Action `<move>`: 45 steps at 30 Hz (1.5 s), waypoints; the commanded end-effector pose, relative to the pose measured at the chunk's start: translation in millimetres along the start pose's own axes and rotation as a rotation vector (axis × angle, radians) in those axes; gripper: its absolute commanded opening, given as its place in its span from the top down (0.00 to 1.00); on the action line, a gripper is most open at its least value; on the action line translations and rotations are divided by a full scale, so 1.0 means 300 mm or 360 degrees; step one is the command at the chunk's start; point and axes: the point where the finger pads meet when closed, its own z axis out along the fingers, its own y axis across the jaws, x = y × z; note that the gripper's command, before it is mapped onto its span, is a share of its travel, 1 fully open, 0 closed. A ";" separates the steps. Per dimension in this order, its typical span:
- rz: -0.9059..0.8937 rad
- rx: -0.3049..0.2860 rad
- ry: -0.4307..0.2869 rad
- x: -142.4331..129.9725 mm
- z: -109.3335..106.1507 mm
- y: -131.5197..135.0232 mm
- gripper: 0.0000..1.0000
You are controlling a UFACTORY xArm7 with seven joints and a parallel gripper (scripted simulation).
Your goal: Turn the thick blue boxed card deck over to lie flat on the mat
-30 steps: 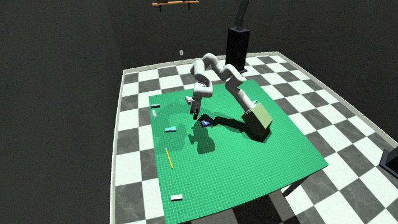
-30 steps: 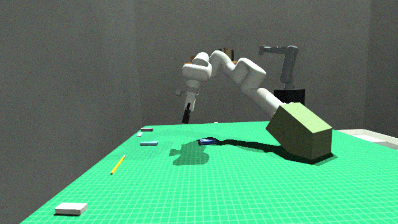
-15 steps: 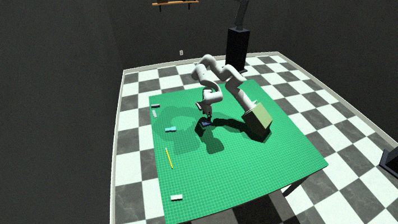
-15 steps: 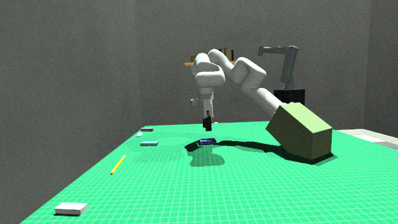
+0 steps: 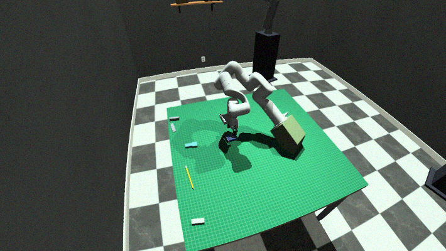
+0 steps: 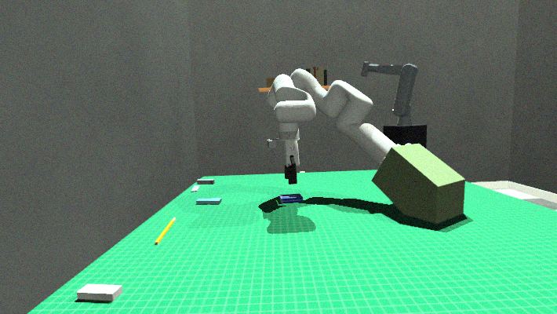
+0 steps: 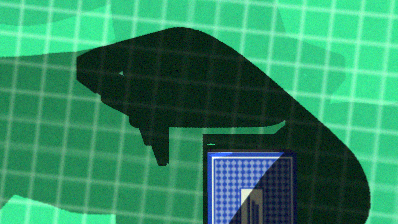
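The thick blue boxed card deck (image 5: 231, 138) (image 6: 291, 198) (image 7: 250, 187) lies on the green mat (image 5: 267, 194) (image 6: 314, 267) (image 7: 50, 175) near its middle, partly in the arm's shadow. In the wrist view its broad patterned face points up and its lower part is cut off by the frame edge. My gripper (image 5: 233, 128) (image 6: 290, 178) points down and hangs a short way above the deck, a little toward its far side. The fingers are open and hold nothing. They do not show in the wrist view.
A large olive box (image 5: 289, 133) (image 6: 421, 182) sits at the arm's base, right of the deck. A light blue block (image 5: 191, 144) (image 6: 208, 201), two grey blocks (image 5: 174, 118) (image 6: 205, 181), a yellow pencil (image 5: 189, 177) (image 6: 165, 231) and a white block (image 5: 198, 221) (image 6: 99, 292) lie along the mat's left side.
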 end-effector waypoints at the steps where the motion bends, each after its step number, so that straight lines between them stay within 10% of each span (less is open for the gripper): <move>1: -0.0001 0.0003 0.0005 0.003 -0.004 -0.003 0.00; 13: -0.0001 0.0003 0.0005 -0.112 -0.004 -0.002 0.00; 14: -0.0001 0.0003 0.0005 -0.112 -0.004 -0.002 0.20; 45: -0.0001 0.0003 0.0005 -0.112 -0.004 -0.002 0.20</move>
